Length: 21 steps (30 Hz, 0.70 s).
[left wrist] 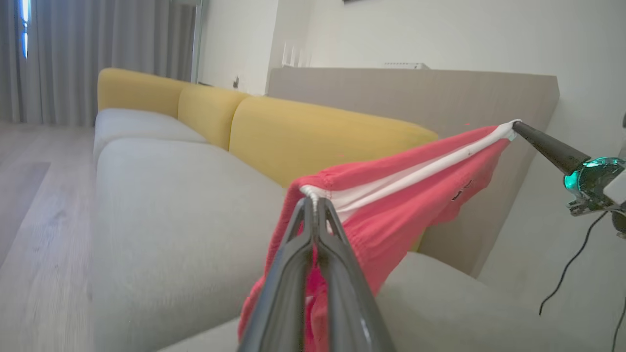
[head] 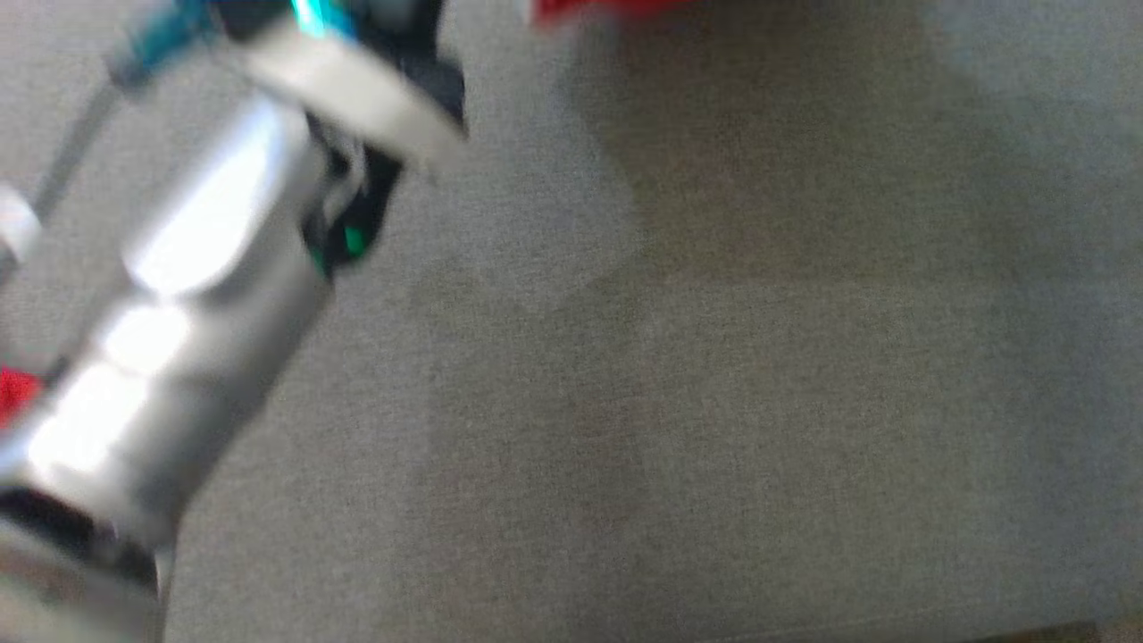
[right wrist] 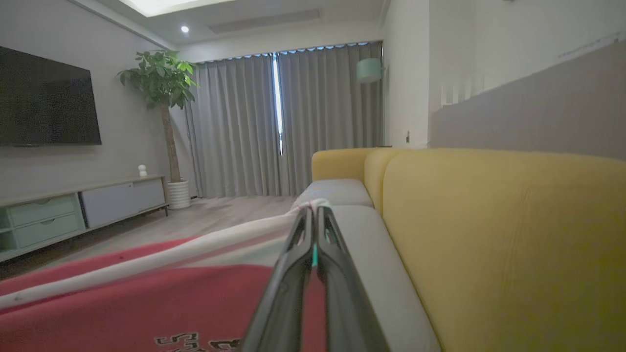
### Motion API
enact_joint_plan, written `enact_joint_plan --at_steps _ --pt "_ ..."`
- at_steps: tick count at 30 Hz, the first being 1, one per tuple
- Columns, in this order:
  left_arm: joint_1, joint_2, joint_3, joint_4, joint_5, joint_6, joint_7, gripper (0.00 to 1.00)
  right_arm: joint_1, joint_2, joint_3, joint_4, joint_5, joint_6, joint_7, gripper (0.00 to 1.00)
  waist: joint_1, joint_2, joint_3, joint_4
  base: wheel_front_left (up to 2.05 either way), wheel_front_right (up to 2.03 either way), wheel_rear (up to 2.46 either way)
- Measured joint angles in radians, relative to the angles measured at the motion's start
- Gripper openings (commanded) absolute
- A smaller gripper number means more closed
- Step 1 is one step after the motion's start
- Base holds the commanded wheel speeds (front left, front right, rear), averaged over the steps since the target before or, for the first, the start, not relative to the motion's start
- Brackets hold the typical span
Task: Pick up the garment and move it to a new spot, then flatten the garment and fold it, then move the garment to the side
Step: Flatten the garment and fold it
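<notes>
**Garment held between both claws above the sofa.** At left, the left claw (left wrist: 315,203) has its fingers pressed together on one end of the white band that edges the red fabric garment (left wrist: 401,210). The cloth stretches taut rightward through the air, in front of the mustard-yellow back cushions (left wrist: 303,142) and above the pale grey seat cushion (left wrist: 171,205). Its lower part drops out of sight behind the fingers, so whether it touches the seat cannot be told. At right, the right claw (right wrist: 315,211) is likewise closed on the band's far end. The head view is blurred, showing a pale forearm (head: 179,295) over grey upholstery. Judged from this, the pick-up is done and the transfer is under way. Laying down, flattening, folding and moving the garment aside all remain.
</notes>
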Motion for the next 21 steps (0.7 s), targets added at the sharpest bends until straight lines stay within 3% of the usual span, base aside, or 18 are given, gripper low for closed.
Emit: enact_joint_plan --at_steps 14,21 --pt "0.698 0.019 0.075 -0.196 0.203 -0.001 0.001 0.00 0.718 0.004 -0.140 -0.207 0.037 0.000 0.006 0.00 -0.0004 0.0001 -0.183 0.026 0.00 0.00 0.00" --pt "0.957 0.014 0.130 -0.311 0.265 0.006 0.001 0.00 1.024 0.063 -0.313 -0.361 0.001 0.000 0.067 0.00 -0.0004 0.0001 -0.270 0.021 0.00 0.00 0.00"
